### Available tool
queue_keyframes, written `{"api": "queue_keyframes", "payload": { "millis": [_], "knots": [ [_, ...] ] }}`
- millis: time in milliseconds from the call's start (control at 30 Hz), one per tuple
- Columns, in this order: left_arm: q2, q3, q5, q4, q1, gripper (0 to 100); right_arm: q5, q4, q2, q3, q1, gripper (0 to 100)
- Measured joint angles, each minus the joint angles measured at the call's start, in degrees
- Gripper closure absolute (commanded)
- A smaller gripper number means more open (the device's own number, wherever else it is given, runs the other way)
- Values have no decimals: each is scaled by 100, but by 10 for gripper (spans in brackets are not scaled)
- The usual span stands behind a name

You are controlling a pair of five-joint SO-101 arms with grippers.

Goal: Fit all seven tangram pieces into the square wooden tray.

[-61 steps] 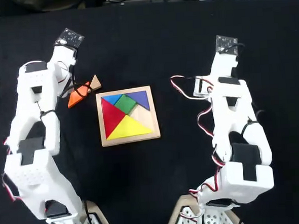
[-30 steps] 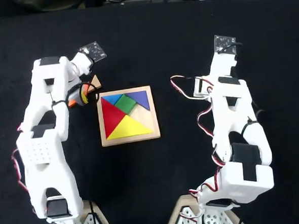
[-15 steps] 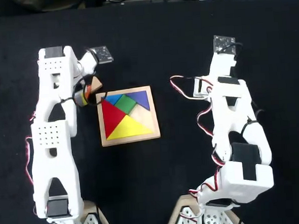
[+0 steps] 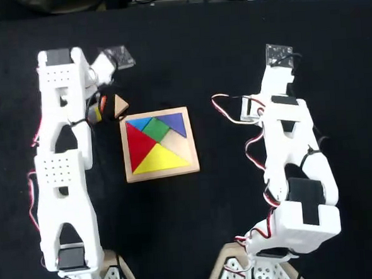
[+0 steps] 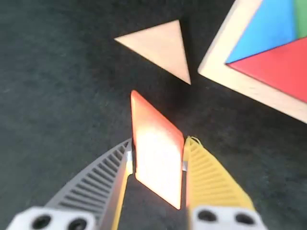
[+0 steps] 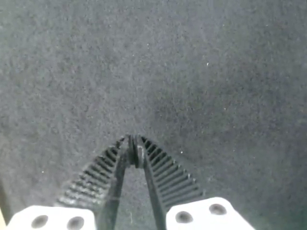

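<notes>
- Off the tray's 10 o'clock corner, the left claw (image 5: 158, 144) is clenched on the orange piece (image 5: 156, 153). It pinches the piece lying flat between its two fingers, on the black tabletop (image 4: 187, 57).
- Two seconds ago that piece lay flat on the tabletop beside the tan triangle (image 5: 160, 45), and the left arm sat further out, toward 9 o'clock. Since then the arm has swung in over the piece, come down and closed on it. The grasp appears done, with the carry to the tray next.
- The tan triangle has stayed on the tabletop, just beside the tray's corner. It lies between the held piece and the wooden tray (image 4: 163, 174) and touches neither, as far as the wrist view shows.
- Five pieces have not shifted in the tray: the red triangle (image 4: 138, 145), the yellow triangle (image 4: 162, 158), the blue piece (image 4: 141, 124), the green piece (image 4: 155, 130) and the purple piece (image 4: 173, 123).
- Bare wood shows along the tray's 3 to 5 o'clock side, so that is probably where the last two pieces must go.
- The orange piece will likely need to be turned to match the gap, passing over the tan triangle without knocking it.
- The right claw (image 6: 133, 146) is clenched on nothing, its fingertips touching above the bare tabletop. The right arm has not moved, well off at 3 o'clock from the tray.
</notes>
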Motion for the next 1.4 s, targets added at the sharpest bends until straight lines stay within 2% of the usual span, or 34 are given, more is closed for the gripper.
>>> {"api": "queue_keyframes", "payload": {
  "millis": [167,300,400,567,800,933,1133,1400],
  "knots": [
    [-1996,1802,466,0,176,963,0,0,0,0,0,987],
    [-3965,3736,1029,0,932,970,0,0,0,0,0,987],
    [-5459,5011,1802,-334,1521,970,0,0,0,0,0,987],
    [-7033,6822,3815,-1829,2066,970,0,0,0,0,0,987],
    [-7209,8527,7684,-3569,2523,970,0,0,0,0,0,987],
    [-7086,9187,9169,-4492,2998,971,0,0,0,0,0,987],
    [-6549,9424,10321,-5530,3376,971,0,0,0,0,0,987],
    [-5187,8888,10479,-5451,3376,970,0,0,0,0,0,987]
  ]
}}
